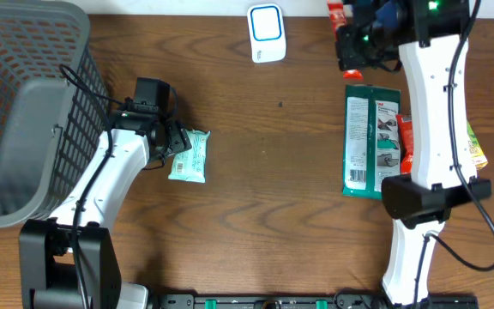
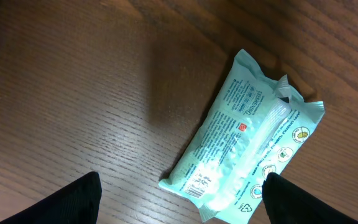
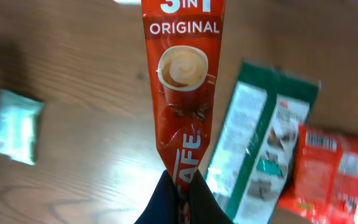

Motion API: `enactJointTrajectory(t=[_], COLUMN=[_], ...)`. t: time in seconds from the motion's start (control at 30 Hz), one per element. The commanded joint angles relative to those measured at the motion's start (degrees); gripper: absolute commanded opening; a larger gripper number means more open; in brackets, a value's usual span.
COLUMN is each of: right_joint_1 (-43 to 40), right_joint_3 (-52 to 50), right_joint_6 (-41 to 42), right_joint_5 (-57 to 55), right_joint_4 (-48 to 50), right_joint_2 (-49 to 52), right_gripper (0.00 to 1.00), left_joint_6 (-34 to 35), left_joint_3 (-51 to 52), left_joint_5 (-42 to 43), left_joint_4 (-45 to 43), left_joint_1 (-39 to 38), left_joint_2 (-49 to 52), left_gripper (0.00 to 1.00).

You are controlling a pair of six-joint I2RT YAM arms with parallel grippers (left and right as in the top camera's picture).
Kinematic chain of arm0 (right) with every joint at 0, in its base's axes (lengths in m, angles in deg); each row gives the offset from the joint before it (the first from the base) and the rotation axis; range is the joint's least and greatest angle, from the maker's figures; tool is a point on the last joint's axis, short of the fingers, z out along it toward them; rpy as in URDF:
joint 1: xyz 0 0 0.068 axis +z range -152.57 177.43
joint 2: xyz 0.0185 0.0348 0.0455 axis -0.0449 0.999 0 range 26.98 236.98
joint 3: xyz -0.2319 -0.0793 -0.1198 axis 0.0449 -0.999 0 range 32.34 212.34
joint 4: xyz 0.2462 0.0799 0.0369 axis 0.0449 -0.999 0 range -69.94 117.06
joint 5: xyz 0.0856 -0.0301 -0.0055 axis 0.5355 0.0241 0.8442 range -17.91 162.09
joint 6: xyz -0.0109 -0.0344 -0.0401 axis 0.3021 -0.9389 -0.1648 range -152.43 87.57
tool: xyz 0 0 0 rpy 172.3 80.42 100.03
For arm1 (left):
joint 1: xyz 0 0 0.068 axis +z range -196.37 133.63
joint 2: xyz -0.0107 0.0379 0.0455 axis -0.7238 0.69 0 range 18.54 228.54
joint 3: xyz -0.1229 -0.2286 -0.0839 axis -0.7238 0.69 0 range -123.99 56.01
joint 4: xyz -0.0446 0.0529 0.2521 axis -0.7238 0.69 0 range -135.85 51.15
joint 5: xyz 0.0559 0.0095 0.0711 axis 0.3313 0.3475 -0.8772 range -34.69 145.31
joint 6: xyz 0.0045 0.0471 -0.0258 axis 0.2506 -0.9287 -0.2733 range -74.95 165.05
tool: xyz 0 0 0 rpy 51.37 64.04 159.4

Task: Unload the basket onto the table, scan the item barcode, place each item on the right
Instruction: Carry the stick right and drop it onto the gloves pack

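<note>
One coffee sachet [image 3: 182,81] is being pinched by the right gripper [image 3: 182,190], its long axis running up-frame from the fingers [image 3: 161,206], scanner [image 1: 266,33] near on its left at top centre; left gripper [image 1: 171,142] is being held wide.

The red coffee sachet [image 3: 182,81] runs off the top edge; the right arm [image 1: 431,103] hides most of what may be a yellowish packet [image 1: 478,153].
</note>
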Motion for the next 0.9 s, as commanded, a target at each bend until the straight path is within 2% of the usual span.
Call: enactJointTrajectory(t=[0.0,0.37,0.73,0.87], right_joint_1=[-3.0,-10.6,-16.1,-16.3], right_joint_3=[-6.7,-31.1,-42.4,-45.7], right_joint_6=[2.6,2.6,2.8,1.4], right_joint_5=[-0.8,-8.4,-8.9,-8.9], right_joint_4=[-0.3,0.6,8.9,12.3], right_joint_2=[2.6,2.5,2.5,2.5], right_gripper=[0.01,0.01,0.01,0.09], left_joint_6=[-0.1,-0.1,-0.1,-0.1], left_joint_3=[-1.5,-1.5,-1.5,-1.5], left_joint_5=[-0.7,-0.7,-0.7,-0.7], left_joint_4=[0.0,0.0,0.0,0.0], left_joint_1=[0.1,0.1,0.1,0.1], left_joint_2=[-0.3,-0.3,-0.3,-0.3], left_gripper=[0.84,0.84,0.84,0.84])
